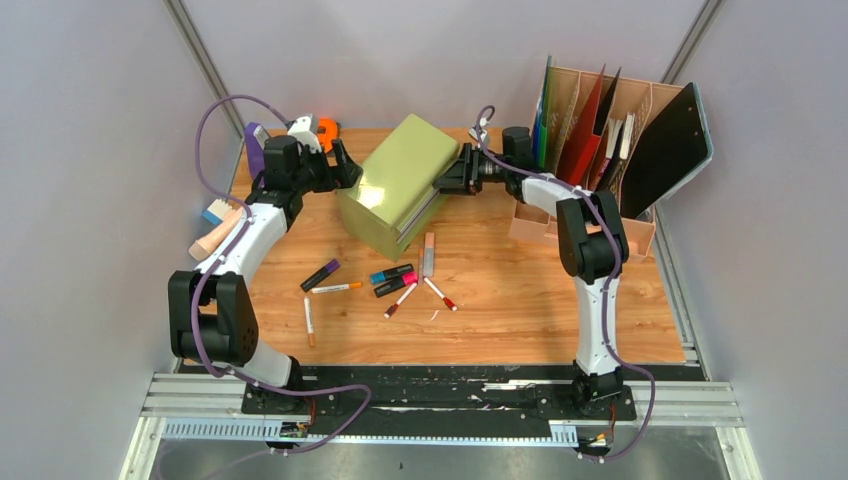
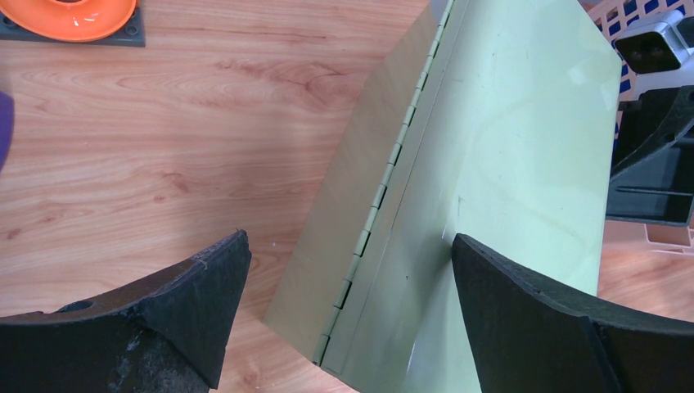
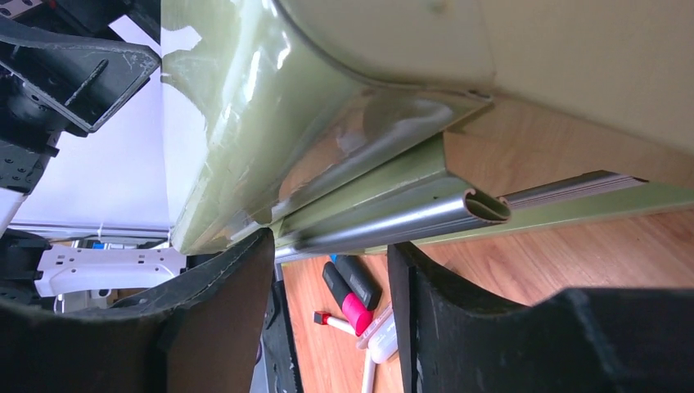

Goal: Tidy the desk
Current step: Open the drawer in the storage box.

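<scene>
The desk [image 1: 520,300] is an orange-brown wood-grain top. An olive-green drawer chest [image 1: 400,175] stands askew at its back middle. My left gripper [image 1: 347,165] is at the chest's left side, open wide. In the left wrist view the left gripper [image 2: 350,241] straddles the chest's [image 2: 491,164] hinged edge, one finger over the desk [image 2: 205,123] and the other over the chest's face. My right gripper [image 1: 447,180] is at the chest's right side. In the right wrist view the right gripper [image 3: 331,244] stands partly open just under a silver drawer handle [image 3: 393,217], with nothing between its fingers.
Several markers and pens [image 1: 390,275] lie scattered in front of the chest. A pink file rack [image 1: 600,130] with folders and a black clipboard [image 1: 665,150] stands at the back right. An orange tape dispenser [image 1: 325,130] and a purple object [image 1: 256,145] sit at the back left. A metal rail [image 1: 440,400] runs along the near edge.
</scene>
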You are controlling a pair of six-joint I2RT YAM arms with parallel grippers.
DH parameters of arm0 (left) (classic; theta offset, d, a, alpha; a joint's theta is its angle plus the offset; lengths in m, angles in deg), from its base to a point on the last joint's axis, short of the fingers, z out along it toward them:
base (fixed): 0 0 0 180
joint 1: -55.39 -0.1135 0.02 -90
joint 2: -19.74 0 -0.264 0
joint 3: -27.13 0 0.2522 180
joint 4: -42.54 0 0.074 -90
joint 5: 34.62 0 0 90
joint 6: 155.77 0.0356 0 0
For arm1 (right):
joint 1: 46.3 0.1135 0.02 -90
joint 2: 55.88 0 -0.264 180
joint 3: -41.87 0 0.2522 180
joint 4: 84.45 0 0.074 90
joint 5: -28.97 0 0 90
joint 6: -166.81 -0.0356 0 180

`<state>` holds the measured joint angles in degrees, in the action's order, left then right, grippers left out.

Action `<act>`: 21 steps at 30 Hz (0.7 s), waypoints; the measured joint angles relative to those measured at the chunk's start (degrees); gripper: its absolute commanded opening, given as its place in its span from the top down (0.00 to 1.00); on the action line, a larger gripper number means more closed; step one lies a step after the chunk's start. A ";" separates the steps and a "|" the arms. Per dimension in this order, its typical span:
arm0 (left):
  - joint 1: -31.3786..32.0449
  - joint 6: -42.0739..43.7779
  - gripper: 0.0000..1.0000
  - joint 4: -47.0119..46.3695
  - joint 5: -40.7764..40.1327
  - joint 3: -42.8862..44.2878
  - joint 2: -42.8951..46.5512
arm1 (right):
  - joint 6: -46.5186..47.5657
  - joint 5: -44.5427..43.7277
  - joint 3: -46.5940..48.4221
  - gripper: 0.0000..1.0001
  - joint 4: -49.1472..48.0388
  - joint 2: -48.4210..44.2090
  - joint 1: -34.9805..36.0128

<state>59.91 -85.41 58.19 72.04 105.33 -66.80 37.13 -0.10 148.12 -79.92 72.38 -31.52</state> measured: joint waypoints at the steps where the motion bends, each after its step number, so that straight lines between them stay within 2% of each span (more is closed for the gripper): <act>1: 0.00 0.00 0.00 -0.02 0.02 0.00 0.00 | -0.52 0.17 -0.35 0.47 -0.83 0.02 0.00; 12: -0.04 -0.04 0.00 -0.68 0.37 -0.33 0.00 | -6.88 1.53 -2.95 0.52 -9.14 0.22 0.00; 21: -0.04 -0.07 0.00 -0.85 0.39 -0.46 0.00 | -10.36 2.54 -3.19 0.62 -13.05 1.64 -0.09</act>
<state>59.86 -85.47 57.34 72.44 104.87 -66.80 26.77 2.43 144.93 -92.97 74.02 -31.60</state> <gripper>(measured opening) 1.000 0.406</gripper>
